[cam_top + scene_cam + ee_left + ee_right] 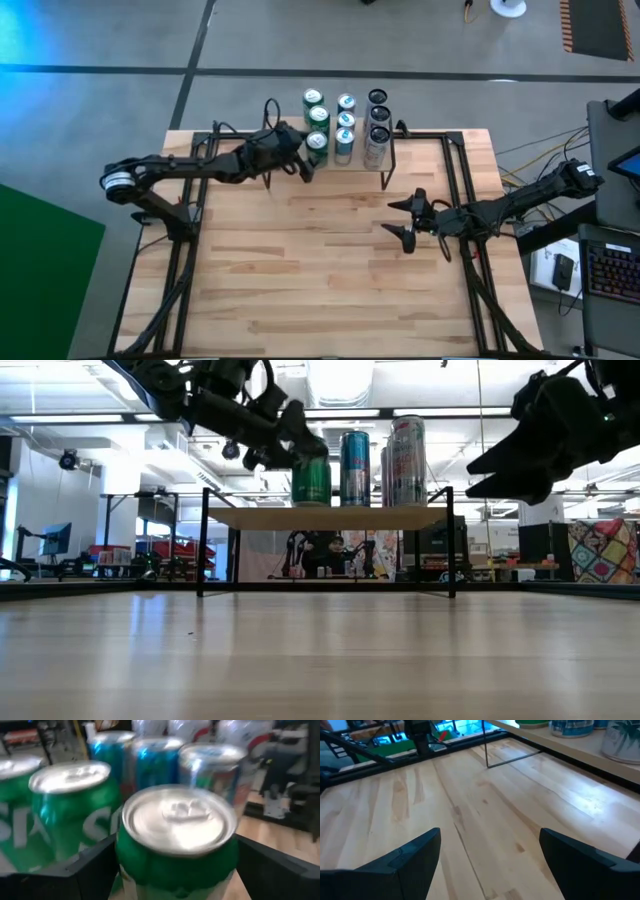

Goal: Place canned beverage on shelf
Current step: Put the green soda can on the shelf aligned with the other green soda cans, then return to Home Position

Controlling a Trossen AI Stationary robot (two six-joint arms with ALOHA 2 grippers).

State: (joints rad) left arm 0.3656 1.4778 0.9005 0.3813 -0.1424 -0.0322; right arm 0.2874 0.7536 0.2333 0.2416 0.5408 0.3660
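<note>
A green canned beverage (177, 845) stands upright on its base at the near edge of the shelf (320, 517), just left of its middle, beside several other cans (345, 120) in rows. My left gripper (303, 162) reaches in level from the table's left. Its fingers are open and stand on either side of the green can (317, 148). My right gripper (402, 222) hovers open over the bare table, right of the middle, with nothing between its fingers (415, 855). My left gripper has one finger (95, 865) on each side of the green can's upper wall, coming level from the table's left. I cannot tell whether either finger touches the can. The can stands upright on the shelf.
The shelf's thin black legs (203, 550) stand on the wooden tabletop (330, 270) at its far edge. Black frame rails (465, 210) run along the table's left and right sides. The wide near half of the tabletop is bare wood.
</note>
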